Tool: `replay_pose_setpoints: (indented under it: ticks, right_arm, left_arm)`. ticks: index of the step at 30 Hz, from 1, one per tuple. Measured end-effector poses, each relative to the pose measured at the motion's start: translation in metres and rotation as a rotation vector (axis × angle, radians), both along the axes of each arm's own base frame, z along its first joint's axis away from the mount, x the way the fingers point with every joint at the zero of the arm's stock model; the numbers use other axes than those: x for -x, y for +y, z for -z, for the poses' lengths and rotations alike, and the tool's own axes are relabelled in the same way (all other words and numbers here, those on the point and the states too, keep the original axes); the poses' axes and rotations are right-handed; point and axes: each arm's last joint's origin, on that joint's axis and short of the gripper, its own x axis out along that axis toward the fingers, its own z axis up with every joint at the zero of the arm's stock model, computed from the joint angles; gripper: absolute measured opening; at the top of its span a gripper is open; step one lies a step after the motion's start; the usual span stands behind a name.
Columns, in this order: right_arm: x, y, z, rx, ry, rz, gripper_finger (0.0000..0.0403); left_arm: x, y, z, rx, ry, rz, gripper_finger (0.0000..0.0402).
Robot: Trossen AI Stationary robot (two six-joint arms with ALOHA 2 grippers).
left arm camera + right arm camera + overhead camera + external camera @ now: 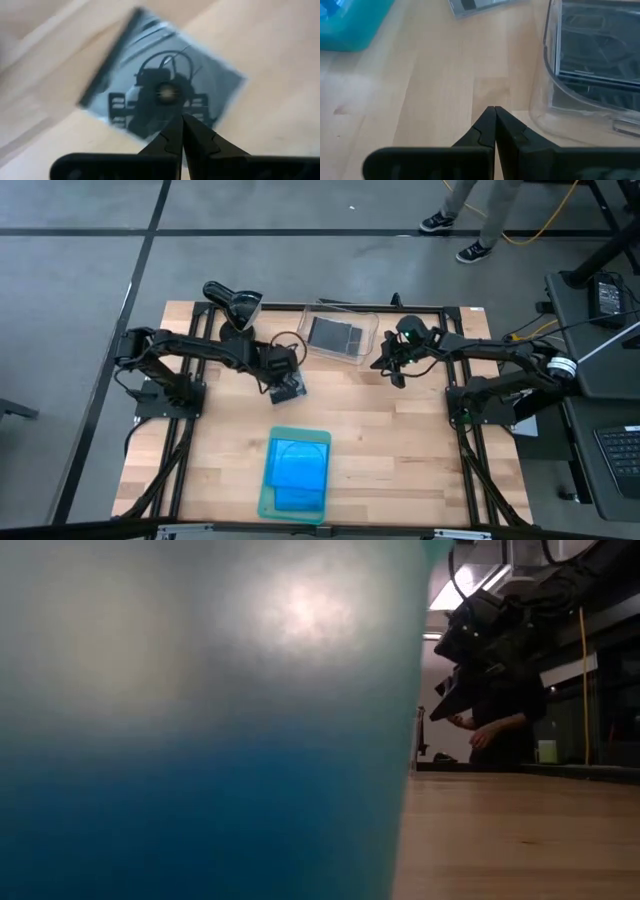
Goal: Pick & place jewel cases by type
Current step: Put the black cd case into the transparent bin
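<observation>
Left gripper [288,385] hangs just above a dark grey jewel case [291,390] lying flat on the desk [400,450], and the left wrist view shows its fingers pressed together, tips meeting over the middle of that case [165,95], whose glossy lid mirrors the arm above; nothing is pinched, so the case rests free, probably because it is the last grey one left to sort and a pinch needs the fingers spread first. Nearer the desk's front edge, well below this gripper in the high view, a pale green tray [266,505] carries the bright blue jewel cases [298,465] stacked flat, which fits sorting by type: blue in one place, grey in another. Between the two grippers, at the far side of the desk, a clear plastic bin [340,335] holds grey cases [335,333] laid flat on its floor. Right gripper [396,365] sits just beside that bin's wall [545,100], its fingers also closed on nothing in the right wrist view, apparently waiting out of the way. Beyond the desk, a person's legs [470,215] stand on the floor. The low view is mostly blocked by the tray's edge [200,720] close to the lens.
</observation>
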Motion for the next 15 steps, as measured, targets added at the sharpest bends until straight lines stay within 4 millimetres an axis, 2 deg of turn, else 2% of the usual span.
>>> replay_pose_setpoints:
  ticks: [7, 15]
  right_arm:
    - [-0.012, -0.005, 0.012, -0.034, -0.051, -0.055, 0.001]
    - [-0.018, -0.004, 0.015, -0.056, -0.067, -0.052, 0.001]
  left_arm:
    - [0.017, 0.01, 0.006, -0.022, 0.157, -0.131, 0.0002]
    - [0.037, 0.008, 0.032, -0.028, 0.269, -0.165, 0.0001]
